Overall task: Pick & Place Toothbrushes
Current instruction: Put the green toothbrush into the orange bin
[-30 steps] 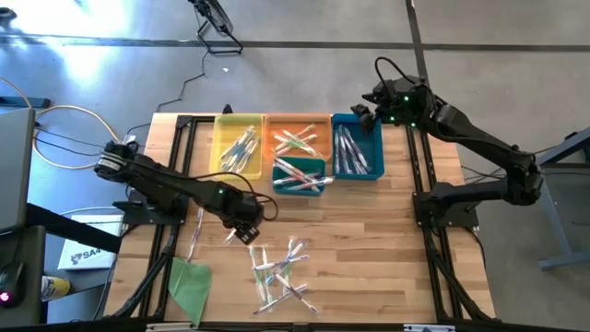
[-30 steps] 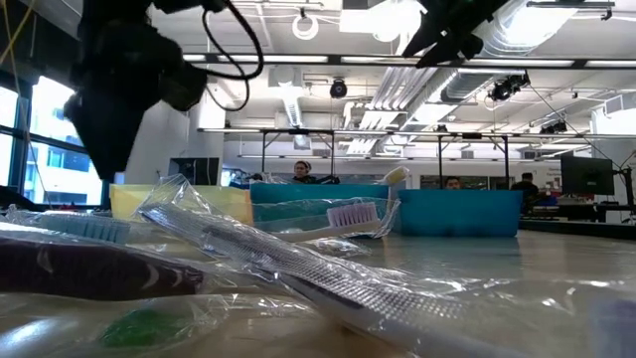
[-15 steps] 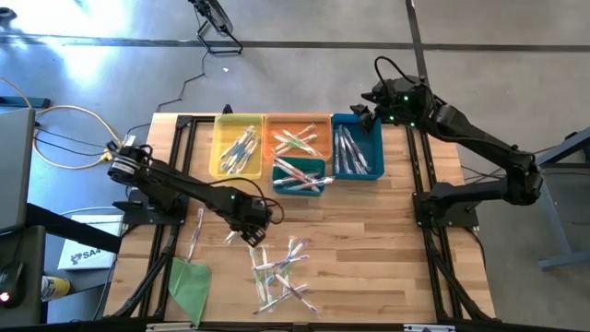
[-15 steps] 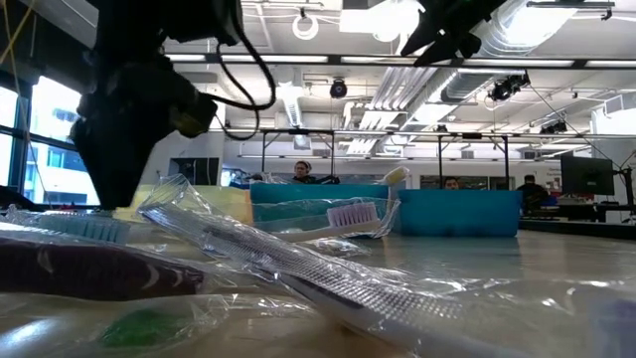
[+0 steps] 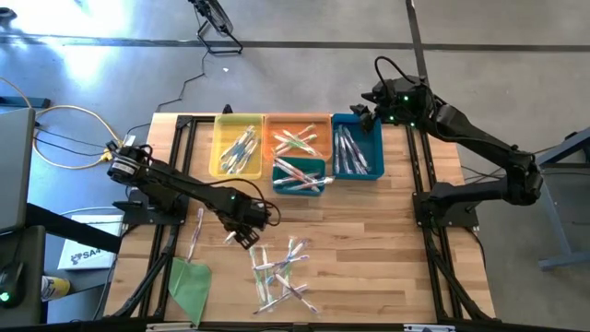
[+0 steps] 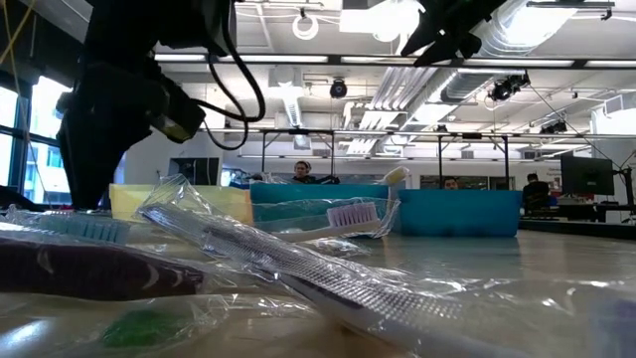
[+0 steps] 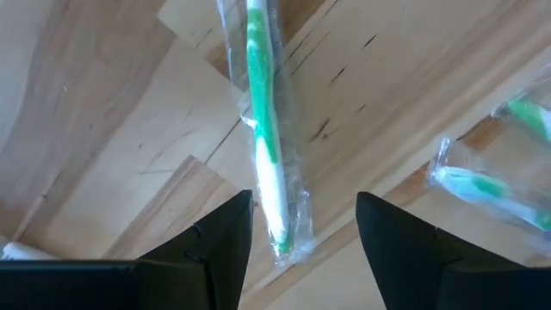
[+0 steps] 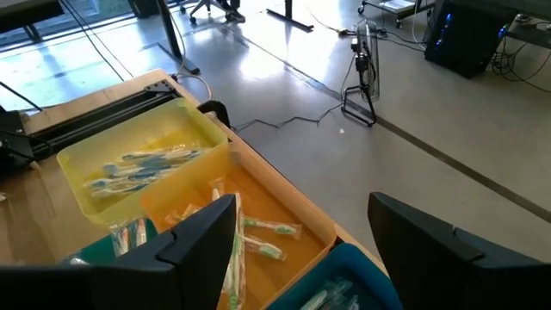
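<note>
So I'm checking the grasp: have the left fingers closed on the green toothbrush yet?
No, the left gripper is open, its fingers either side of the wrapped green toothbrush lying on the table.

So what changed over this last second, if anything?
The left gripper slid a little toward the loose toothbrush pile, then eased back slightly. It now hovers open over a green wrapped toothbrush and has not gripped it. The right gripper stayed open above the bins. The pile, the bins and the green sheet did not move.
</note>
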You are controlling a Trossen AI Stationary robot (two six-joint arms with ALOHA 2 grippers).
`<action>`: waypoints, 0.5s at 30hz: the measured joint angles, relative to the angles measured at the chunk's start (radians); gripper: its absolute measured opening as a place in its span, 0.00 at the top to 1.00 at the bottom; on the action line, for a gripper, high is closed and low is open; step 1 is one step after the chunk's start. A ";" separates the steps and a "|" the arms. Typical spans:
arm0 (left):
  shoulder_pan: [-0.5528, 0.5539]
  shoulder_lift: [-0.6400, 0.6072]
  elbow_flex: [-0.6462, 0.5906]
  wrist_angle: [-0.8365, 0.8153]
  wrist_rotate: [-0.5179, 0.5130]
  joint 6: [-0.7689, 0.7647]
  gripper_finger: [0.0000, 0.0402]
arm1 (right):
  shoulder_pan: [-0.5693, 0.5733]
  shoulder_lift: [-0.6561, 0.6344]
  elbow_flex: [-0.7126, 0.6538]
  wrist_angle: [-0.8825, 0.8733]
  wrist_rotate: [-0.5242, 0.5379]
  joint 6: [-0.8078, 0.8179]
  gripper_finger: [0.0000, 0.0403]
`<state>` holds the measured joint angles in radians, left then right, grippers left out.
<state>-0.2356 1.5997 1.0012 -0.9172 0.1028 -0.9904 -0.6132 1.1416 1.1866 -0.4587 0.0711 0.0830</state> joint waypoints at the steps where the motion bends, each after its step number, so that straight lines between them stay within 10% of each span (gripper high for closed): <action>1: 0.000 0.000 0.000 -0.001 0.000 0.003 0.51 | 0.000 0.000 0.000 0.000 0.000 0.000 0.36; 15: 0.041 0.000 -0.121 0.131 0.085 0.077 0.51 | 0.000 0.000 0.000 0.016 0.000 0.000 0.36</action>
<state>-0.1941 1.5993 0.8797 -0.7867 0.1881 -0.9134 -0.6134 1.1416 1.1866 -0.4425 0.0715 0.0826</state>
